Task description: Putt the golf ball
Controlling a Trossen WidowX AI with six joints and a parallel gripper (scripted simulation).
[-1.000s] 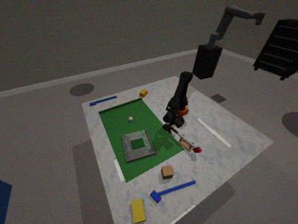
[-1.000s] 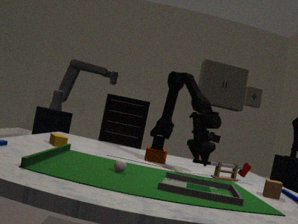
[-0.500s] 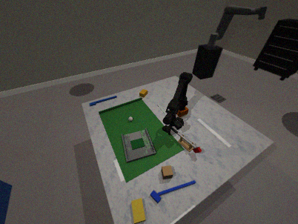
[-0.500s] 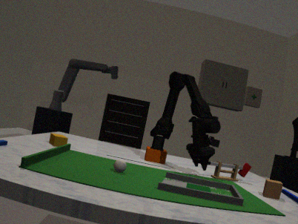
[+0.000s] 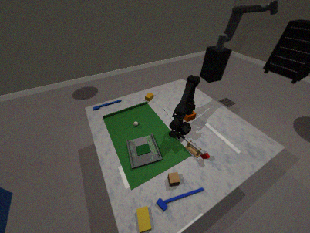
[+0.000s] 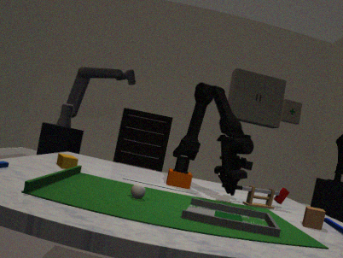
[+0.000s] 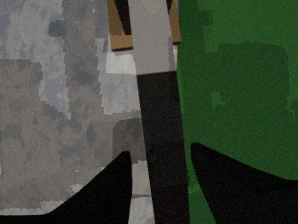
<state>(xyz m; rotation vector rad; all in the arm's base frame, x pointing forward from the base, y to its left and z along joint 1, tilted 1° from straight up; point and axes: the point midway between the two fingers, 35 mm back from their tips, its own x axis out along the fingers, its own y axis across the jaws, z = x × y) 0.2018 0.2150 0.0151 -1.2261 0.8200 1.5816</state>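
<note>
The red putter's head (image 5: 205,156) (image 6: 281,196) stands out past the wooden rack (image 5: 192,150) (image 6: 259,205) (image 7: 121,42), which carries its grey shaft (image 7: 152,40). My gripper (image 5: 176,135) (image 6: 231,190) (image 7: 160,153) is partly open, with its fingers on either side of the putter's black grip (image 7: 162,112). A gap shows beside the grip in the wrist view. The white golf ball (image 5: 136,123) (image 6: 137,191) rests on the green mat (image 5: 119,129) (image 6: 98,192). The green square (image 5: 143,149) (image 6: 228,215) lies inside the grey-walled ramp piece (image 5: 132,158) (image 6: 230,223).
A wooden block (image 5: 173,179) (image 6: 313,218), a blue putter (image 5: 181,196) and a yellow block (image 5: 143,219) are at the near end. Another blue club (image 5: 108,104) and a yellow block (image 5: 149,96) (image 6: 67,161) are at the far end. A green wall (image 5: 126,109) (image 6: 53,178) edges the mat.
</note>
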